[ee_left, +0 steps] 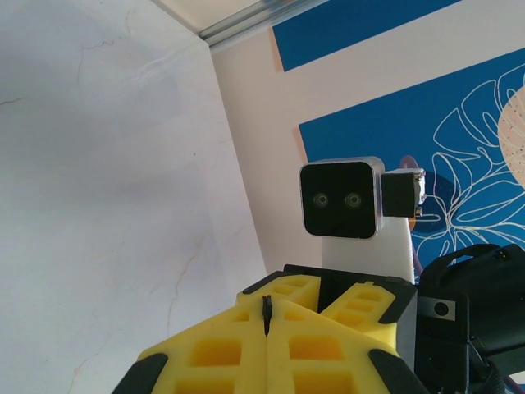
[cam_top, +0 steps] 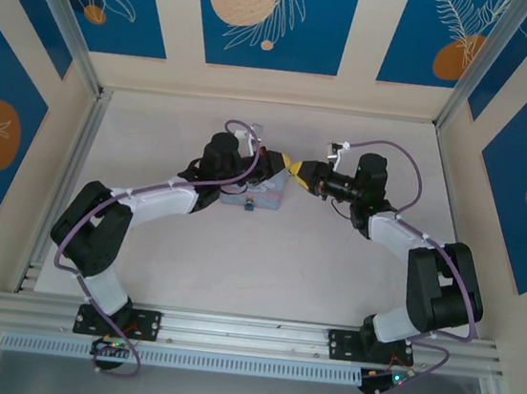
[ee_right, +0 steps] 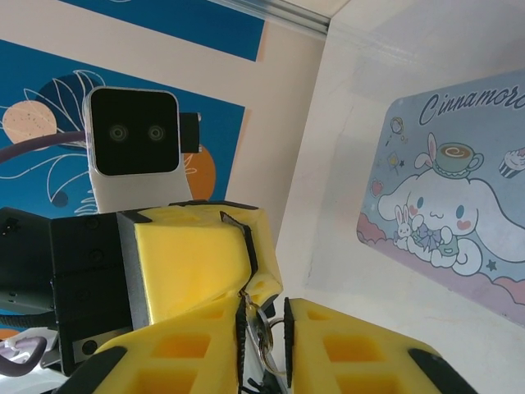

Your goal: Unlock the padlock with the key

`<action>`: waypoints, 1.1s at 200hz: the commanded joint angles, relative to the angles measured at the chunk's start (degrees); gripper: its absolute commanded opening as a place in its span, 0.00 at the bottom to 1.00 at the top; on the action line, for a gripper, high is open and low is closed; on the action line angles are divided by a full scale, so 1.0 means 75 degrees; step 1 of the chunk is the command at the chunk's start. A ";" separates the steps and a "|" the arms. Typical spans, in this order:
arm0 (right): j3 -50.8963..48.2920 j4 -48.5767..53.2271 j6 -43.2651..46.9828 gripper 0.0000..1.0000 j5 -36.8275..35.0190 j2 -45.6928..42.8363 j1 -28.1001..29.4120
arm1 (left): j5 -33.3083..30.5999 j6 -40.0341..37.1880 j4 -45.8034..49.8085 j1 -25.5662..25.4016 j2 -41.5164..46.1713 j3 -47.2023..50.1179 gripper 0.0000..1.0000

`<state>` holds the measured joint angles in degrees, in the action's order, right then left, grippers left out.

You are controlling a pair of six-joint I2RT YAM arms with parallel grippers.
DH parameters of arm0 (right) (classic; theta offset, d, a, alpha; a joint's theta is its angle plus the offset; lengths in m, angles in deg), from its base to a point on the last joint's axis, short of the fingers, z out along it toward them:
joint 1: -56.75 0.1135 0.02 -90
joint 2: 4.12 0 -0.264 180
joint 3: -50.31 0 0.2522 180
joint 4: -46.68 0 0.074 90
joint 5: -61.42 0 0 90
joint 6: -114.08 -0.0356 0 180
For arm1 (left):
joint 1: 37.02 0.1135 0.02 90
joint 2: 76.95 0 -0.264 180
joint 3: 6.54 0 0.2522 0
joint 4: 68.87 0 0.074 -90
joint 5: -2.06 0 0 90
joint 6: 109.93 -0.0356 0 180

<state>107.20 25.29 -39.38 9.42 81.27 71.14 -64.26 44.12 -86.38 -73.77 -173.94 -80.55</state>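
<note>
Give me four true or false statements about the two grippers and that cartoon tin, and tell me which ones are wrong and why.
1. The left gripper is shut on a thin dark key. True.
2. The two grippers sit at opposite edges of the table. False: they meet tip to tip over its middle.
3. The tin has a pale blue lid with a white long-eared cartoon character on it. True.
4. The right gripper has its fingers pressed flat together with nothing between them. False: a narrow gap shows, with a small metal ring in it.
</note>
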 commanded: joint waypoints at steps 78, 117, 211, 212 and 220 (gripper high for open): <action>0.0289 0.1631 0.1081 0.00 -0.0325 -0.0282 0.0158 | -0.0516 0.0026 0.1735 -0.0126 0.0278 -0.0436 0.42; 0.0851 0.4301 0.3203 0.00 -0.2036 -0.0901 0.0589 | -0.0650 0.0015 0.4858 0.0026 0.0545 -0.1649 0.65; 0.1082 0.5197 0.6238 0.00 -0.6761 -0.1499 0.2532 | 0.0006 0.1279 0.7383 0.0078 0.0148 -0.2716 0.46; 0.1076 0.5194 0.6248 0.00 -0.6793 -0.1502 0.2551 | -0.0006 0.1280 0.7393 0.0081 0.0153 -0.2714 0.46; 0.1049 0.5117 0.6368 0.00 -0.7012 -0.1531 0.2656 | -0.0073 0.1320 0.7476 0.0080 0.0174 -0.2681 0.46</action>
<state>115.38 63.95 1.49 -32.61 72.00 89.02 -65.31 51.62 -35.30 -73.56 -172.89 -100.70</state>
